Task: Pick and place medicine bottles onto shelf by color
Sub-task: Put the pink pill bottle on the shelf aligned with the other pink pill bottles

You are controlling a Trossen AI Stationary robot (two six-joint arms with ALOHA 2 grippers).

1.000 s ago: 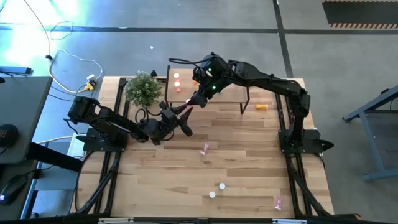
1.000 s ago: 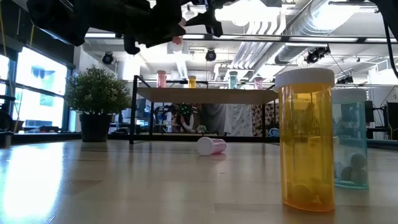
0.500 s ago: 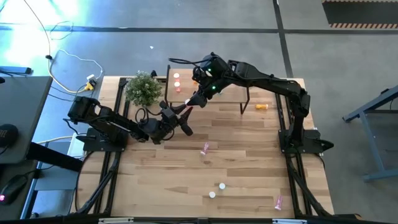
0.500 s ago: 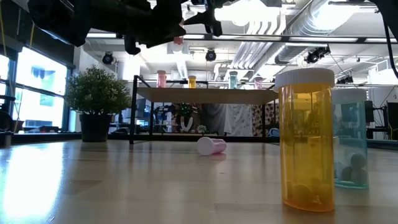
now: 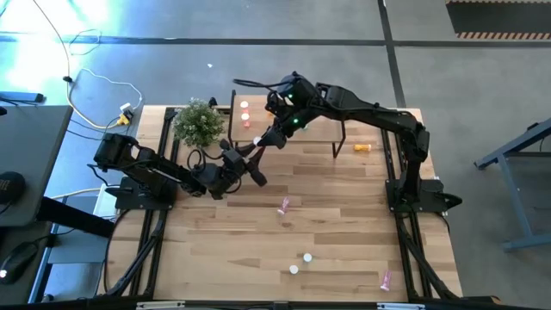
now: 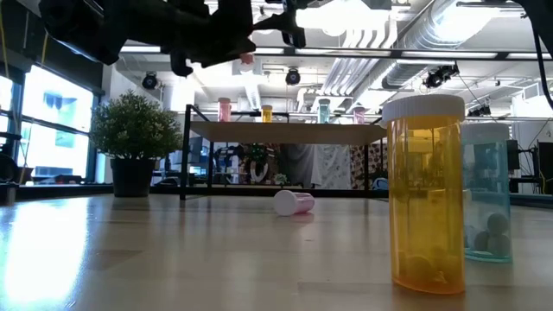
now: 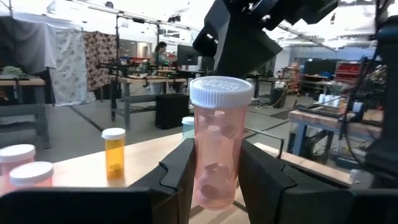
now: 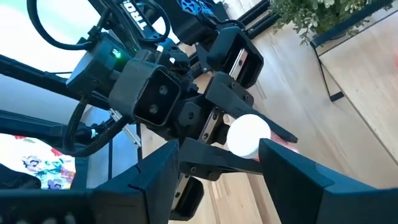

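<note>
Above the desk (image 5: 344, 232), just in front of the shelf (image 5: 318, 131), we find a pink bottle (image 7: 217, 149) upright in the left tool (image 7: 214, 171), which is clamped narrow on its body, while the right tool (image 8: 214, 152) stands wide with its fingers either side of the white cap. We judge this a hand-over in mid-air, and the risk lies there: should the left tool release before the bottle is set down, the bottle falls to the desk and rolls; should the right catch the cap as it draws away, the bottle may tilt or slip; the two tools are also close enough to knock each other. Our count from above: two bottles on the shelf, with more shown in the low view; one orange bottle (image 5: 362, 147) lying beside the shelf; two pink ones lying on the desk; two standing near the front edge; one plant (image 5: 199, 121).
</note>
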